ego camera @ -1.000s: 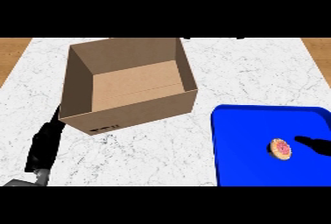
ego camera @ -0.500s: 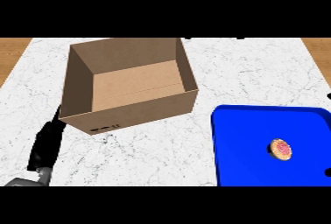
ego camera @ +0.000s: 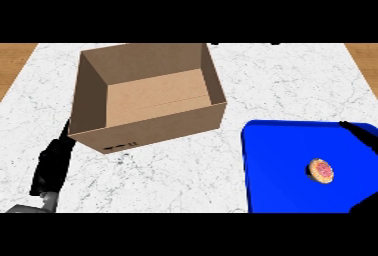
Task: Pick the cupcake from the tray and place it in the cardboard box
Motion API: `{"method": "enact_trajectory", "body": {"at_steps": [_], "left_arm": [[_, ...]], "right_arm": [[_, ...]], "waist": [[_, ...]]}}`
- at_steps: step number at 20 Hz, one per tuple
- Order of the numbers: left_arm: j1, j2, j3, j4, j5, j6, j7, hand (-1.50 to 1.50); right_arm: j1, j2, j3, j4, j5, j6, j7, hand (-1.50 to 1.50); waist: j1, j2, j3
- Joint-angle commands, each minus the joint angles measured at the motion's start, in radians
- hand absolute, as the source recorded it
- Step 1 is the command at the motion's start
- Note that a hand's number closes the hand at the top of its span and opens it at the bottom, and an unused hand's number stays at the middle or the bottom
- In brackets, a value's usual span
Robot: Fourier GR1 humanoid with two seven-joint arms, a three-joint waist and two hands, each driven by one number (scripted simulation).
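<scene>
My left robot hand (ego camera: 50, 167) lies with fingers straight on the worktop (ego camera: 184, 175) by the cardboard box's (ego camera: 166, 129) near-left corner, the cupcake (ego camera: 321, 170) sits on the blue tray (ego camera: 273, 170) right of that box, and I cannot tell my right robot hand's (ego camera: 359, 134) state.

You've got a white marble-look tabletop (ego camera: 295, 85): grey-veined, smooth, no glare. Bare wood (ego camera: 15, 55) with visible grain shows past its far corners. The cardboard box (ego camera: 159, 125) is plain brown, matt, papery, with a small dark print on its front wall. The tray (ego camera: 280, 165) reads as smooth plastic, saturated blue, an even finish with no texture. The cupcake (ego camera: 321, 170) has a speckled pink top and a tan rim. Your left hand (ego camera: 52, 165) is matt black; the forearm (ego camera: 46, 199) behind it is smooth grey.
</scene>
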Motion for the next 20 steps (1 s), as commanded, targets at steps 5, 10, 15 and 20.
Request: {"method": "enact_trajectory", "body": {"at_steps": [5,10,15,20], "left_arm": [[-0.023,-0.025,0.069,-0.023,-0.045,-0.034,0.064,0.00],[0.013,-0.037,0.097,-0.050,-0.074,-0.086,0.049,0.00],[0.061,-0.107,0.104,-0.025,-0.115,-0.095,-0.022,0.00],[0.062,-0.131,0.129,-0.059,-0.168,-0.105,0.026,0.00]], "right_arm": [[0.018,0.134,0.030,0.055,0.183,-0.005,0.032,-1.50],[-0.003,0.220,0.047,0.027,0.234,0.047,0.118,-1.50],[0.044,0.186,-0.074,0.115,0.268,0.079,-0.085,-1.50],[0.011,0.295,-0.044,0.118,0.363,0.074,-0.037,-1.50]], "waist": [[0.000,0.000,0.001],[0.002,0.000,0.001],[-0.002,0.000,0.001],[0.001,0.000,0.001]]}}
